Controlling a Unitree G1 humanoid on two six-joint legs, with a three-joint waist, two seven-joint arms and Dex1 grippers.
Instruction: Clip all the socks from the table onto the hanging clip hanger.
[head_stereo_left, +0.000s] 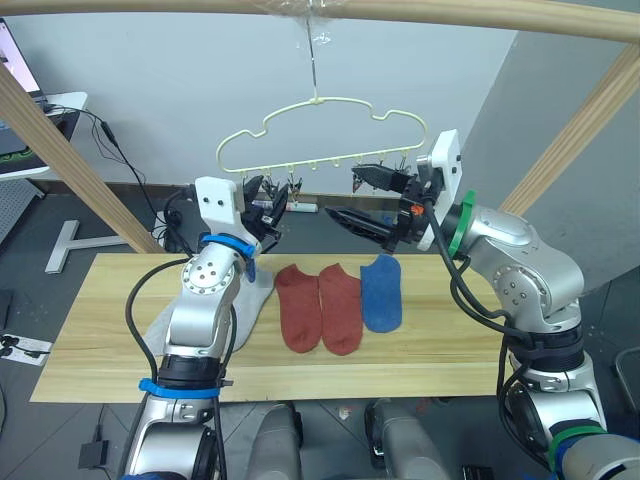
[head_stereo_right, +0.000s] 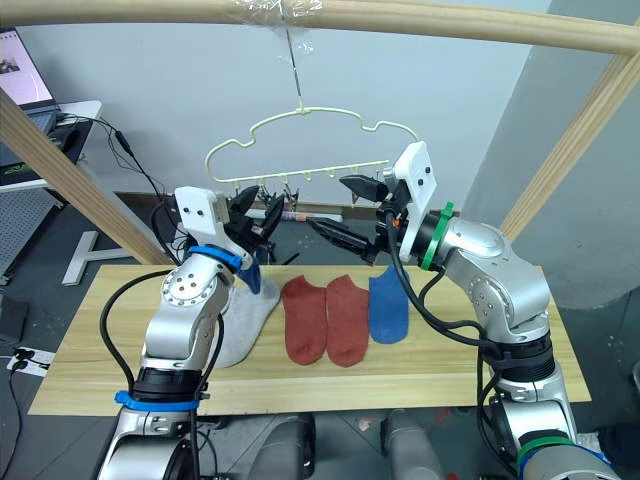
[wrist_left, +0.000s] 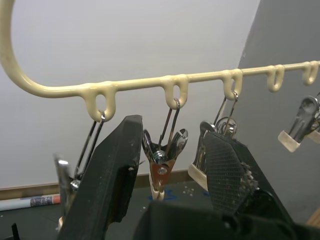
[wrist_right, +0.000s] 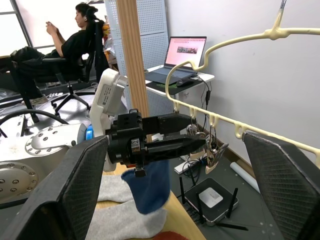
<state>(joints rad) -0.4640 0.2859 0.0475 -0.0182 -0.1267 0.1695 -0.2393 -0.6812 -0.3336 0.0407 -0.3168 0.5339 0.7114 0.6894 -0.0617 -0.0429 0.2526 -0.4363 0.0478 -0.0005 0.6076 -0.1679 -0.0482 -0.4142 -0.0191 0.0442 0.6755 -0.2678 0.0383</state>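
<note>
The pale yellow clip hanger (head_stereo_left: 320, 105) hangs by its hook from the top rail, with metal clips (wrist_left: 162, 160) along its bottom bar. My left gripper (head_stereo_left: 272, 200) is raised at the bar's left end, open, one clip between its fingers (wrist_left: 112, 175). A blue sock (wrist_right: 150, 187) shows right under it, down to the grey socks (head_stereo_left: 255, 295); I cannot tell what holds it. My right gripper (head_stereo_left: 352, 198) stands wide open at the bar's right end, holding nothing. On the table (head_stereo_left: 100, 340) lie two rust red socks (head_stereo_left: 298, 305) (head_stereo_left: 341, 305) and another blue sock (head_stereo_left: 381, 290).
A thick wooden rail (head_stereo_left: 400, 10) crosses overhead, with slanted posts at the left (head_stereo_left: 60, 150) and right (head_stereo_left: 580, 130). Behind the left arm a person (wrist_right: 65, 45) sits on a chair, and a laptop (wrist_right: 182, 55) stands on a side desk.
</note>
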